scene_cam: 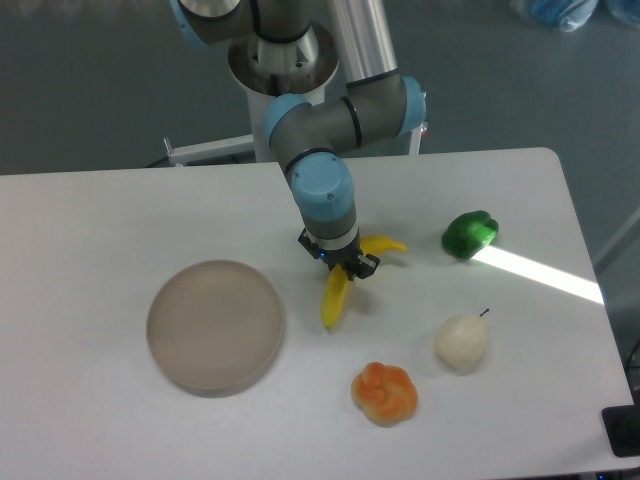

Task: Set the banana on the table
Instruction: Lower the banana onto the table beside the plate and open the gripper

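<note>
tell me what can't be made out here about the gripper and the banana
- Middle of the banana: covered by the gripper in the only view, from above.
- Finger contact: the gripper body hides the fingertips, so whether it is clamped or released cannot be told.
- Banana resting on the table or lifted slightly: this angle does not settle it.

Dark grey floor (pixel 90 80), sunlight streak (pixel 540 270)
</note>
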`<state>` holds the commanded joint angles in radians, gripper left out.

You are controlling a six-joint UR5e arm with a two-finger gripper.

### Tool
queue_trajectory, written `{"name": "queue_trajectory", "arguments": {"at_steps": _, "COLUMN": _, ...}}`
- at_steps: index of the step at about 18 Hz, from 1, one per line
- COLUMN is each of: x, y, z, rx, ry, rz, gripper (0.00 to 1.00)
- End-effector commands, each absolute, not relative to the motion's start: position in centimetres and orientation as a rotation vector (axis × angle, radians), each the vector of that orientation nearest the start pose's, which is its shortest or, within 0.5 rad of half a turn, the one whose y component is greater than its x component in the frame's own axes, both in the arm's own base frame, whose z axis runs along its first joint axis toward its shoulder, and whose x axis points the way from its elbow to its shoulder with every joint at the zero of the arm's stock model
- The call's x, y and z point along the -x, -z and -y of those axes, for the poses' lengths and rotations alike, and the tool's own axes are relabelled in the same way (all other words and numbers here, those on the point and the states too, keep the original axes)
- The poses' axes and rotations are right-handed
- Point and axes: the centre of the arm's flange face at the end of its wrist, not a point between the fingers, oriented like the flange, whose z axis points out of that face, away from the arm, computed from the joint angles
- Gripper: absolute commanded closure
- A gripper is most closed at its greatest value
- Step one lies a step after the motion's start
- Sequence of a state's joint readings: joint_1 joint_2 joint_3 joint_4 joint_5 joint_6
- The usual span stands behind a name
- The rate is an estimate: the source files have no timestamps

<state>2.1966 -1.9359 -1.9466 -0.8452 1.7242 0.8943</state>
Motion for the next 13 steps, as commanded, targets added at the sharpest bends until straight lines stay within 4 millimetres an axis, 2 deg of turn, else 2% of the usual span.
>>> {"name": "queue_trajectory", "arguments": {"at_steps": 2, "x": 22.1, "y": -19.7, "z": -50.7, "rx": 3.221, "ry": -0.169, "rz": -0.434, "gripper": 0.50}}
{"name": "queue_trajectory", "arguments": {"at_steps": 6, "x": 22.2, "y": -19.9, "z": -50.8, "rx": 3.218, "ry": -0.178, "rz": -0.428, "gripper": 0.32}}
{"name": "queue_trajectory", "arguments": {"at_steps": 8, "x": 22.2, "y": -20.1, "z": -50.9, "rx": 3.214, "ry": -0.179, "rz": -0.432, "gripper": 0.27}}
{"name": "queue_trajectory", "arguments": {"at_steps": 11, "x": 23.4, "y": -22.1, "z": -51.9, "rx": 3.182, "ry": -0.229, "rz": -0.414, "gripper": 0.07}}
{"name": "queue_trajectory", "arguments": {"at_steps": 13, "x": 24.3, "y": -23.7, "z": -52.7, "rx": 3.158, "ry": -0.266, "rz": -0.385, "gripper": 0.00}}
